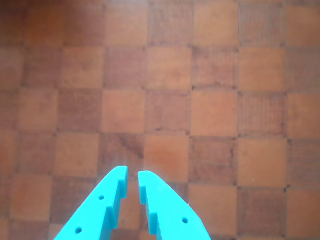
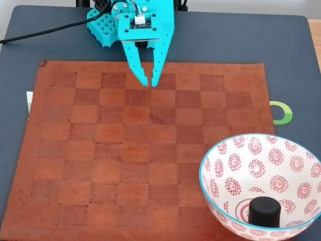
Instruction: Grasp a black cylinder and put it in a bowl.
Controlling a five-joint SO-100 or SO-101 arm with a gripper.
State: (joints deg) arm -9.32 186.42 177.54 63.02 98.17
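Found black cylinder point(image 2: 264, 211) upright inside bowl point(image 2: 220, 150) at board's near right in fixed view. Fingers point(image 2: 150, 82) nearly together, empty, well apart at far edge. Judged task done.

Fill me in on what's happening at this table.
A turquoise robot arm sits at the far edge of a brown chessboard mat. Its gripper is nearly shut and holds nothing, poised over the top rows of the mat. The black cylinder already stands upright inside the patterned bowl, which rests at the mat's near right corner in the fixed view. So the drop looks done, with the arm well away from the bowl.
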